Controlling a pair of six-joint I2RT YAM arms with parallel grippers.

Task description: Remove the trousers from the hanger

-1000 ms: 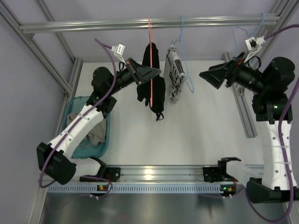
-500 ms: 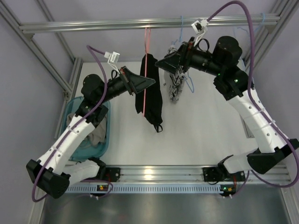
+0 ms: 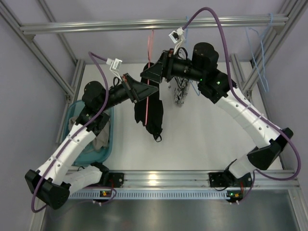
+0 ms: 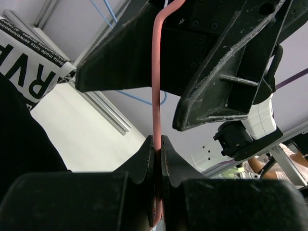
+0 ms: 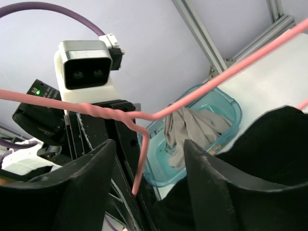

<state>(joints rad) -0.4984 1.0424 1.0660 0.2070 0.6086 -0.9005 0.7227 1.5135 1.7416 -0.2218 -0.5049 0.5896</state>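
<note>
Step in hand: securing the hanger (image 4: 156, 91) before the trousers (image 3: 154, 110) could be drawn off; judging by how they hung, none of the removal had been done.
Left gripper (image 4: 157, 153): closed tight on the pink wire, which ran straight up out from between its fingertips.
Right gripper (image 5: 150, 147): about half open with nothing in its grasp. The hanger's twisted neck lay just above its fingertips, and a bent run of the wire dropped into the gap between them.
Trousers: draped over the hanger, hanging below and beyond both grippers; to the right of the right gripper's fingers in its wrist view.
Next move: probably either closing the right gripper on the wire near the neck, or lowering it to the black fabric and pulling the trousers sideways off the bar while the left one kept the hanger steady.
Around: a black-and-white patterned garment (image 3: 181, 91) hung just beside the right gripper. A teal basket (image 5: 155, 175) holding grey-beige cloth (image 5: 190, 127) sat below, past the left gripper.
In the way: the two grippers were crowded close together, nearly touching, and the thin wire could swing or slip.
</note>
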